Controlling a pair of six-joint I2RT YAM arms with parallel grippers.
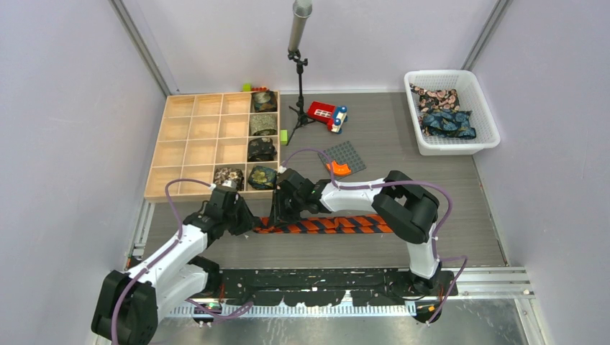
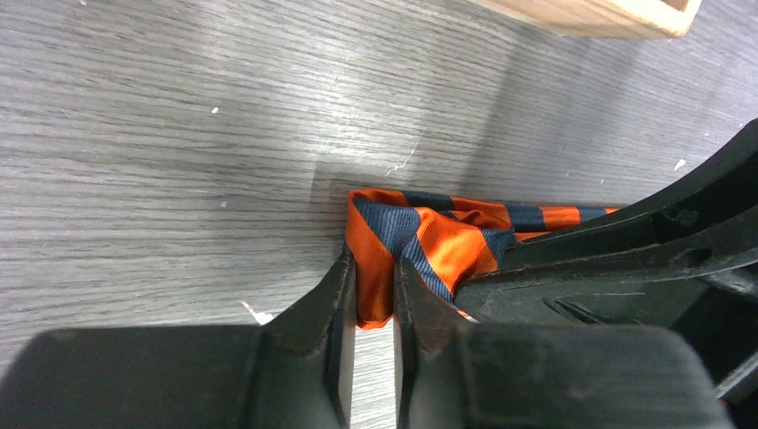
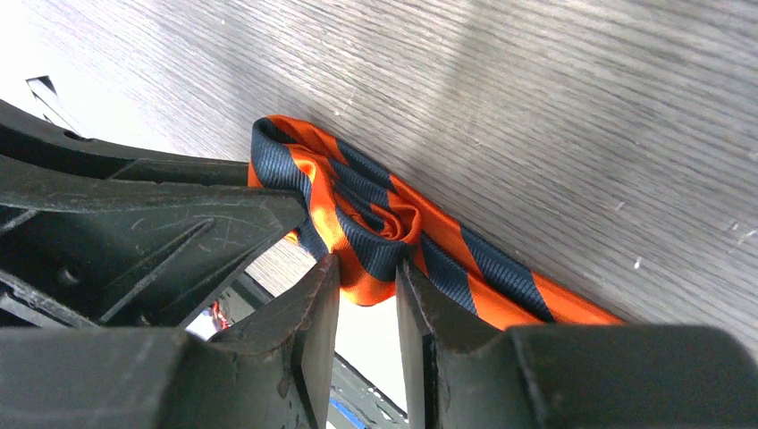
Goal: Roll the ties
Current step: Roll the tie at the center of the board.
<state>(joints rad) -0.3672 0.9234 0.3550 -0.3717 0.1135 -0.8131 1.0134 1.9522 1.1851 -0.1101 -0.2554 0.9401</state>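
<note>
On the desk, striped tie [image 1: 338, 225]: a long, narrow band of smooth, sheeny cloth with orange and dark navy diagonal stripes is laid flat along the near part, running left to right. Its left end is gathered into a loose curl.
Left hand [image 2: 374, 265]: two matte black fingers are closed on an orange fold at the curled end, and the cloth is pinched between them.
Right hand [image 3: 366, 265]: it is closed on the same curl from the other side, just beside the left hand. A bunched fold is gripped between its scuffed black fingers.
Desk [image 1: 446, 215]: grey, with a fine wood grain and small white flecks.
Wooden tray [image 1: 188, 144]: pale and divided into square cells, at the far left. Rolled ties [image 1: 263, 123] in dark floral prints are seated in all four cells of its right column. A fifth roll [image 1: 229, 176] is seated in the adjoining near cell.
Basket [image 1: 452, 148]: white slotted plastic, at the far right. Loose patterned ties [image 1: 446, 118] are heaped inside.
Toy car [image 1: 327, 115]: red, beyond the grey studded plate [image 1: 345, 153].
</note>
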